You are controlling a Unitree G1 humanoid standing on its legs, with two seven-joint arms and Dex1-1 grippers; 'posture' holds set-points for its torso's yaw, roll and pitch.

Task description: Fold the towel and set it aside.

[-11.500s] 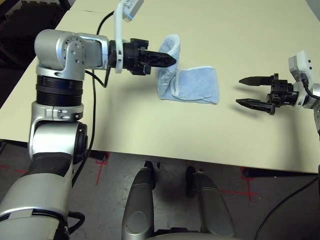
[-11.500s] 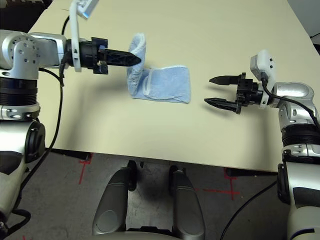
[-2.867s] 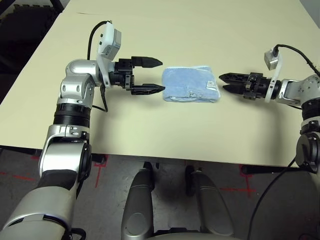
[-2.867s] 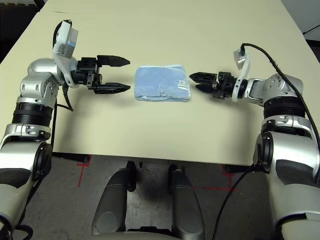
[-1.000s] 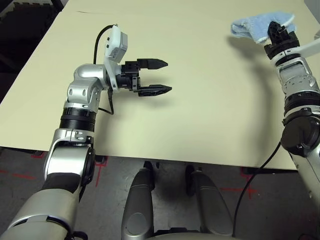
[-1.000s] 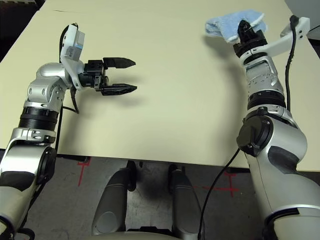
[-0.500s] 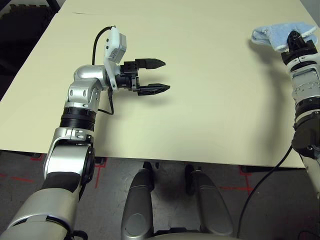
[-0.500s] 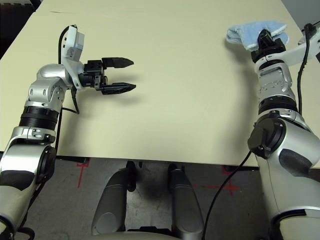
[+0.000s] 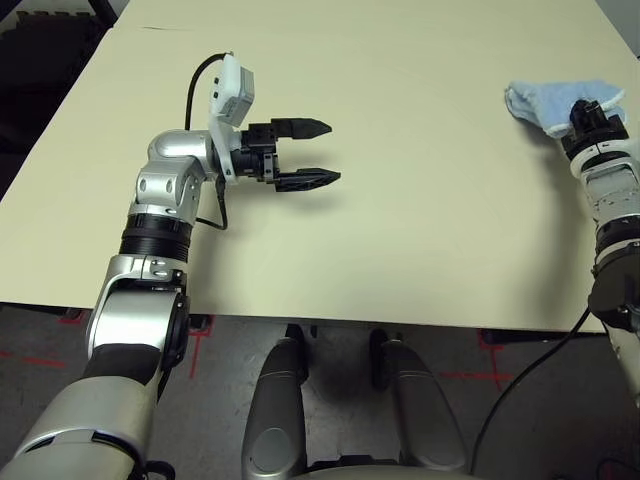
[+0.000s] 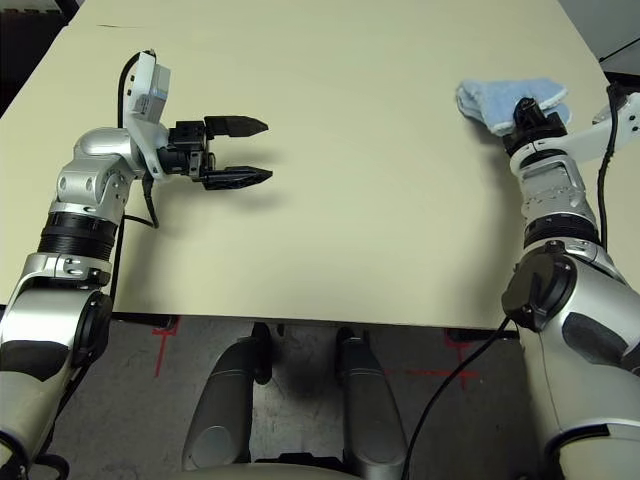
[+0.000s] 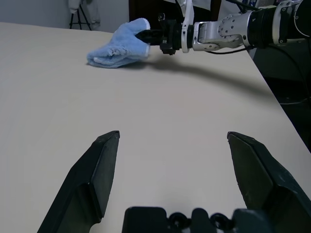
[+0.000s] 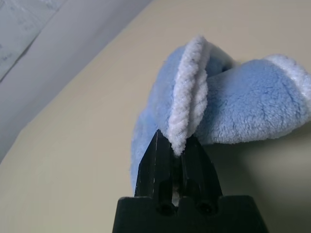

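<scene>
Right gripper [image 12: 177, 145]: I see it clenched on the towel [image 10: 495, 100], far right of the table [image 9: 400, 200]
Left gripper [image 9: 318, 152]: released, holding nothing

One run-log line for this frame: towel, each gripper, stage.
light-blue terry towel: folded, far right of table | right gripper: shut on towel edge | left gripper: open, holding nothing | stage: setting aside
</scene>
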